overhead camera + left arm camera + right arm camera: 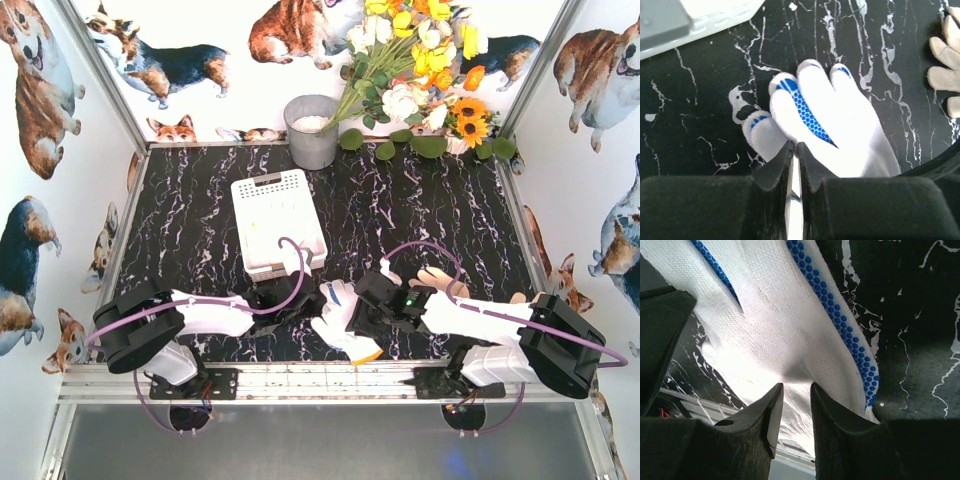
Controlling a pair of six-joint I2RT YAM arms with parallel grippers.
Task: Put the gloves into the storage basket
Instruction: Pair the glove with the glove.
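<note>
A white knit glove with blue dots point(343, 318) lies on the black marbled table near the front edge, its orange cuff point(366, 353) toward the rail. My left gripper point(305, 300) is at its left side; in the left wrist view the jaws point(795, 148) are pressed together over the blue-dotted glove point(840, 125). My right gripper point(368, 303) is at its right side, and its jaws point(796, 390) are part open over the same glove point(790, 315). The white storage basket point(278, 222) stands just beyond the left gripper.
Beige gloves point(436, 280) lie behind the right arm, and one point(946, 75) shows at the right edge of the left wrist view. A grey metal bucket point(312, 130) and a bunch of flowers point(420, 70) stand at the back. The basket corner point(715, 15) is close to the left gripper.
</note>
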